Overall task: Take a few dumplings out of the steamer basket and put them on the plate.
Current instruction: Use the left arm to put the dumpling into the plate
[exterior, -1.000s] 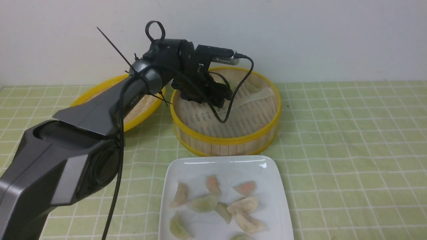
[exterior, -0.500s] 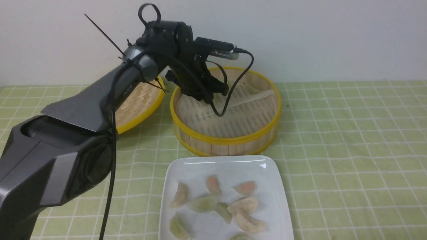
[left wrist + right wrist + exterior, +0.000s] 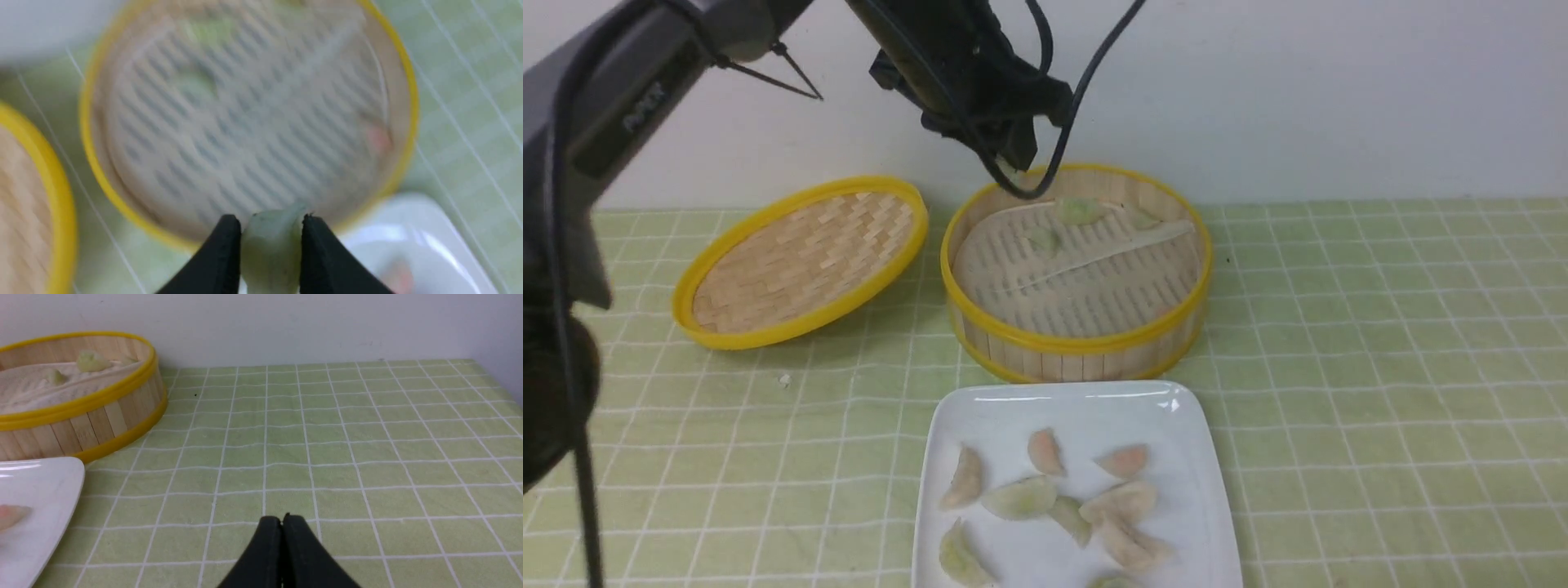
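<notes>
My left gripper [image 3: 1019, 153] hangs high above the back of the steamer basket [image 3: 1078, 343]. In the left wrist view it [image 3: 270, 222] is shut on a pale green dumpling [image 3: 270, 249]. Green dumplings remain in the basket at the back [image 3: 1080, 210] and left of middle [image 3: 1042, 239]; a pink one [image 3: 378, 139] lies near its wall. The white plate [image 3: 1070, 404] in front holds several dumplings [image 3: 1021, 498]. My right gripper [image 3: 282, 520] is shut and empty, low over the tablecloth right of the basket [image 3: 81, 404]; it does not show in the front view.
The woven yellow-rimmed lid [image 3: 800, 257] leans on the cloth left of the basket. The green checked tablecloth [image 3: 1380, 367] stretches to the right. A white wall stands close behind the basket. The left arm's cable [image 3: 1058, 147] dangles over the basket's back rim.
My left gripper has risen out of the basket, from its floor to well above its back rim, with a green dumpling in it. The lid is now uncovered.
</notes>
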